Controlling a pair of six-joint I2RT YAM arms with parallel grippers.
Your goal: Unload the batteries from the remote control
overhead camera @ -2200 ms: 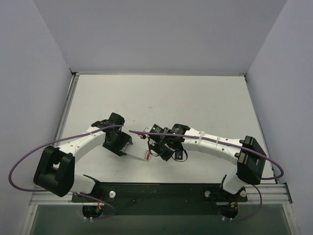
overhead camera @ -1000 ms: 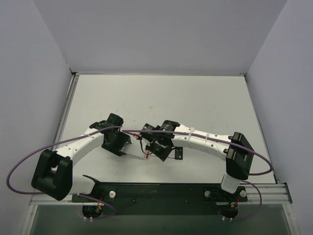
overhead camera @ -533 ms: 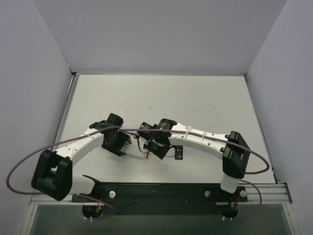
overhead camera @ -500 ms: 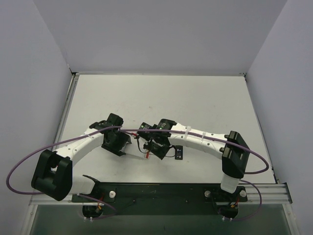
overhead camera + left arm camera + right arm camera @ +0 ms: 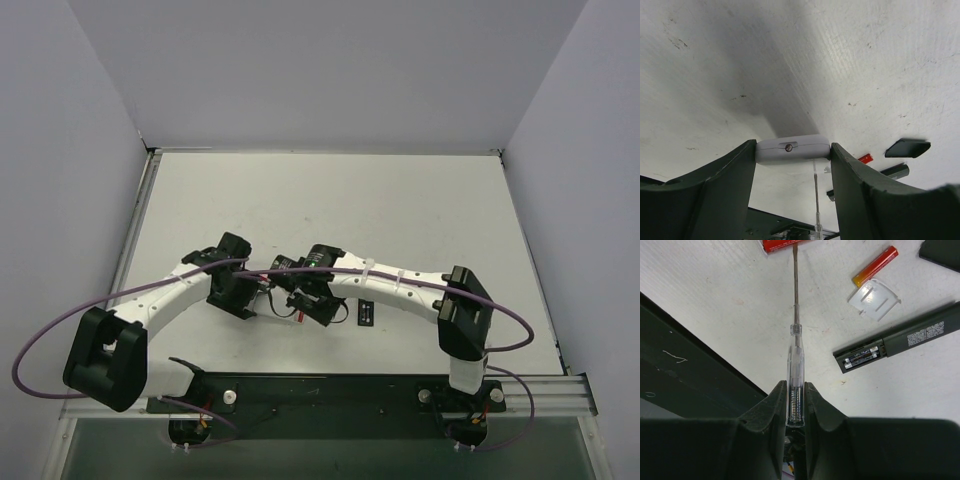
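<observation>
remote control (image 5: 900,342) lies flat on the bench (image 5: 715,295), just right of the right jaws and slightly ahead of them. Label side up, battery bay open at the end nearer the jaws. What look like two cells (image 5: 860,359) sit side by side in the bay; dark wrap, can't read more. One reddish-orange battery (image 5: 875,266) is out, loose on the bench further ahead-right, just beside a whitish cover piece (image 5: 874,299). A black piece (image 5: 942,252) lies beyond that, cut by the frame.

Right jaws are clenched on a clear-handled screwdriver (image 5: 795,347), shaft running straight ahead. Its tip meets a red (image 5: 782,244) battery at the frame edge. Left jaws grasp a whitish casing (image 5: 792,149) by its sides, screw head facing the wrist camera. The screwdriver shaft comes up just under it.

My read: job not finished, casing needs emptying. To do it well:
- keep the tip at the red battery in the casing the left jaws hold
- get under one end of that battery
- lever gently, short stroke, so it doesn't fly

The casing is clamped, and the left jaws are occupied.

Room: dark base rail (image 5: 680,370) sits close on the left of the right jaws, so no swing that way. Both jaws are nose to nose. Open bench lies ahead-right and toward the back wall.
</observation>
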